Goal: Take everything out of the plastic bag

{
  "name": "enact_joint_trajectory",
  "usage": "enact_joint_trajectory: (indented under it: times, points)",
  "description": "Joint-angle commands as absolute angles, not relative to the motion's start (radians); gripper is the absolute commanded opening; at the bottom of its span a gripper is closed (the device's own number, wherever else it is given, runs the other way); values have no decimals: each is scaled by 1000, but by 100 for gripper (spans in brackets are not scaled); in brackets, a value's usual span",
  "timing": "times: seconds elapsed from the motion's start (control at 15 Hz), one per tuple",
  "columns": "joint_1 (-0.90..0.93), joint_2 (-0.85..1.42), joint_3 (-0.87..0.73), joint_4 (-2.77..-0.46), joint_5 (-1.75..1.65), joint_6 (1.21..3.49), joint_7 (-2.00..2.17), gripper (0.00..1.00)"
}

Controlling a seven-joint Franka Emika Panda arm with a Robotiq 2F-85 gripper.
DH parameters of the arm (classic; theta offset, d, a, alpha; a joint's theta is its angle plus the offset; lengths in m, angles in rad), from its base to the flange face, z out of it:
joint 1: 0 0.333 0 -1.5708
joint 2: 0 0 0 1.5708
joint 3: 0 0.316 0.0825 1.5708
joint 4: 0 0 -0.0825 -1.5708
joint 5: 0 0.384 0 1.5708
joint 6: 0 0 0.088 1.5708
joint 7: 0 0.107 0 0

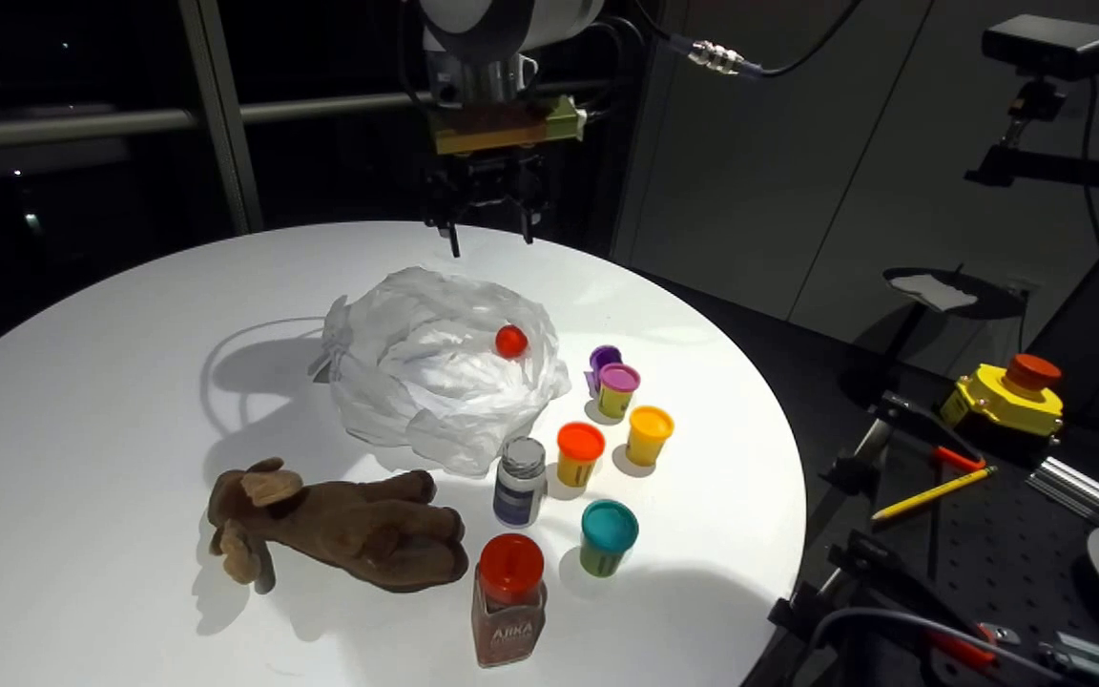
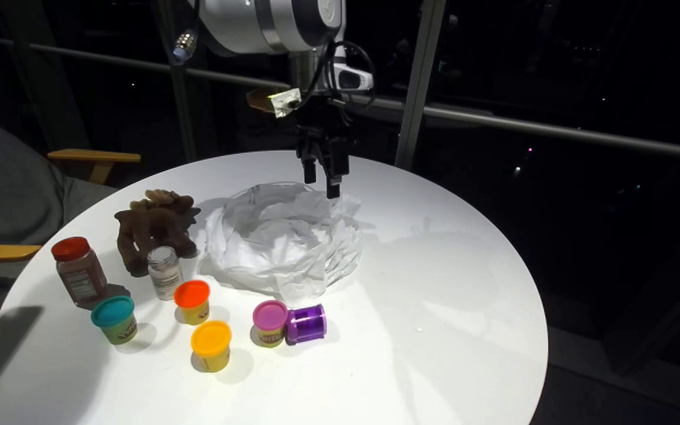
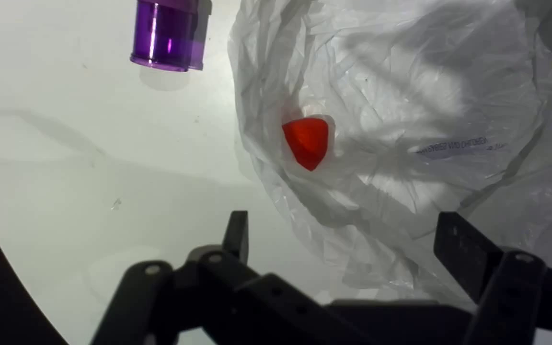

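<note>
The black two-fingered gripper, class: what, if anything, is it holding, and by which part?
Nothing is held: the gripper stands open, and the small angular red piece lies in the wrinkled white plastic bag.

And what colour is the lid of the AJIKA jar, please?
Red; the lid shows best in an exterior view.
</note>
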State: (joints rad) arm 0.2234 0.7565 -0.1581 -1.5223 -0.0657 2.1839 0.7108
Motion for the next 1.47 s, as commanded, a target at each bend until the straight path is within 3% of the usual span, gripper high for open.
enact_joint_trajectory:
  times: [0.0,0.67,1.4]
  points:
    - [281,766,-170,-1565,-115,2281,866,100]
    - [278,885,-131,-1564,-47,2302,1141,100]
    - [294,913,-203,-1632,-22,2422,1564,100]
